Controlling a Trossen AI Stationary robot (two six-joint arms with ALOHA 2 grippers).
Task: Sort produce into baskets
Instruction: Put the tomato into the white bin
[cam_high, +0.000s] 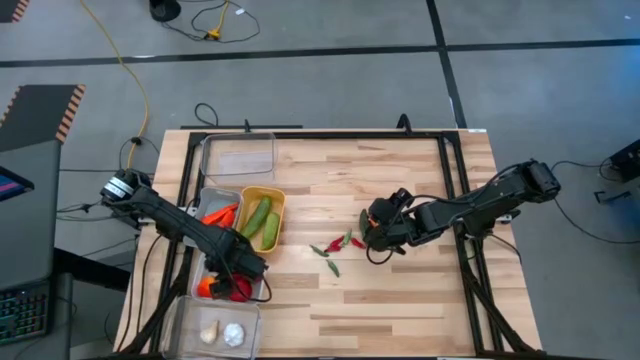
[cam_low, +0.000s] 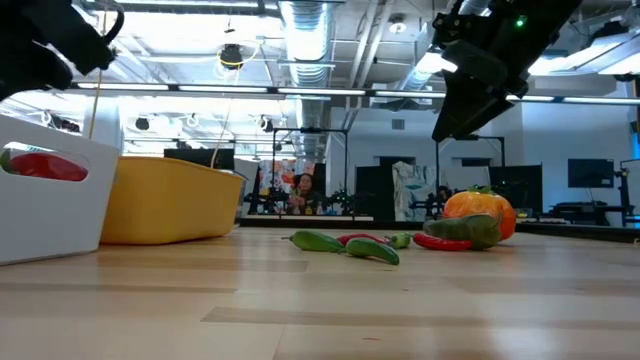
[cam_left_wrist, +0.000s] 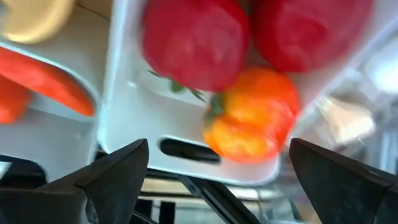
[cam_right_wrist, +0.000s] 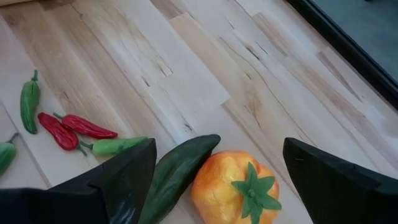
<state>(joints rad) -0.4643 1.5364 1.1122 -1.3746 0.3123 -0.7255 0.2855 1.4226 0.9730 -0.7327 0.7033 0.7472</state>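
My left gripper (cam_high: 240, 272) hangs open, pointing down over the white basket (cam_high: 256, 291). In that basket lie two red tomatoes (cam_left_wrist: 196, 40) and an orange pepper (cam_left_wrist: 252, 118); my fingers stand wide of the pepper, clear above it. My right gripper (cam_high: 374, 232) hangs open above a second orange pepper (cam_right_wrist: 233, 186) and a green cucumber (cam_right_wrist: 177, 171), which lie on the table. Red and green chillies (cam_high: 335, 248) lie loose on the wood beside them. The low view shows that gripper (cam_low: 478, 85) well above the pepper (cam_low: 478, 212).
The grey basket (cam_high: 210, 195) holds carrots (cam_high: 220, 213), and the yellow basket (cam_high: 281, 200) holds two cucumbers (cam_high: 262, 220). One clear basket (cam_high: 238, 157) stands at the far left. Another (cam_high: 180, 325) at the near left holds garlic (cam_high: 222, 333). Bare wood lies in the middle and near right.
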